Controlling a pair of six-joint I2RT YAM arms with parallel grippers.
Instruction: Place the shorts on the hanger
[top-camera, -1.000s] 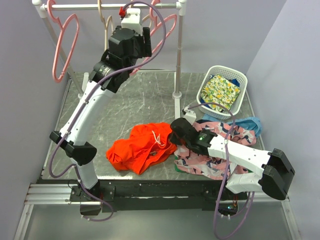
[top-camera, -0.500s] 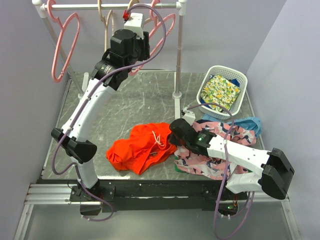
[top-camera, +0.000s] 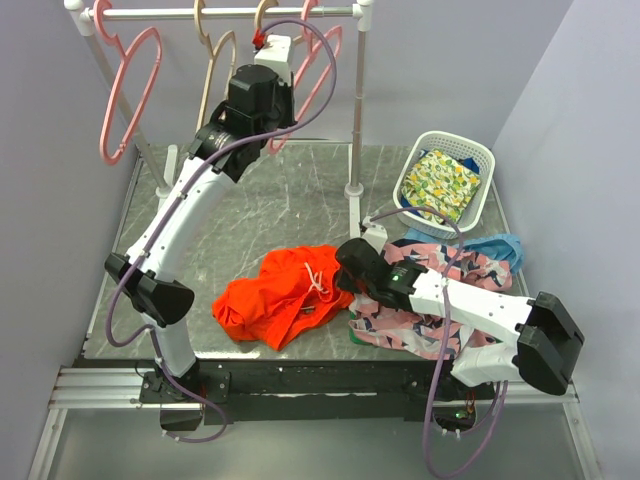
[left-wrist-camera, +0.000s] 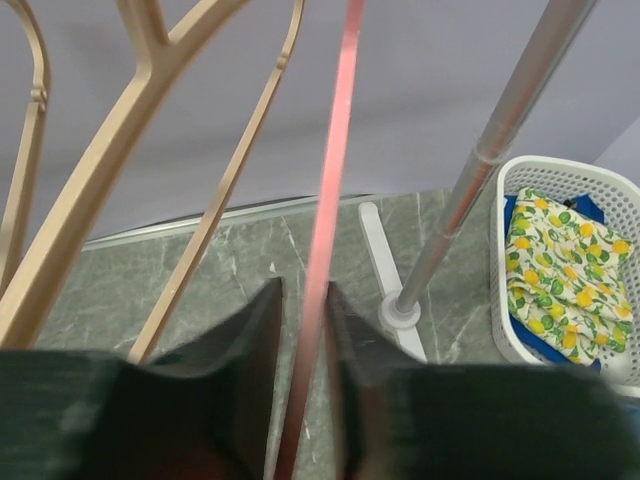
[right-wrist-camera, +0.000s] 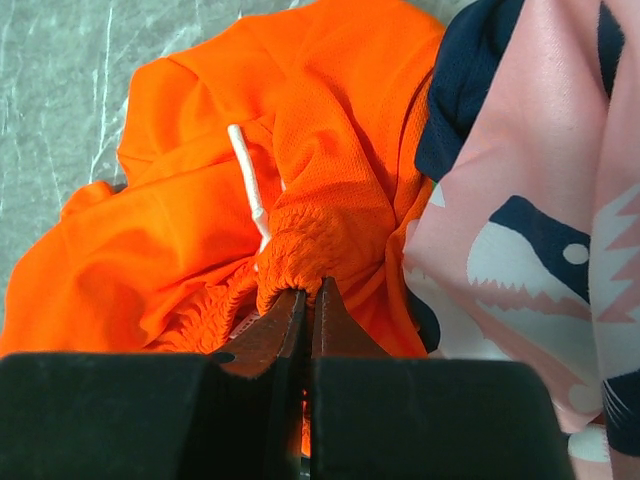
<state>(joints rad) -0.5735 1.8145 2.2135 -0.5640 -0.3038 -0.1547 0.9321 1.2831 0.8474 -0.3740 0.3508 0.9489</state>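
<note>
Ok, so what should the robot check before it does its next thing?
1. Pink hanger sits inside the left gripper: ok, its bar runs between the two fingers.
2. Left gripper squeezed tight on the pink hanger: not ok, a small gap shows on one side.
3. Right gripper has the shorts: ok, it is shut on a bunched fold of orange cloth.
4. Shorts free of the patterned garment: cannot tell, the two touch right beside the right gripper.
5. Tan hangers outside the left gripper: ok, they hang off to one side.
</note>
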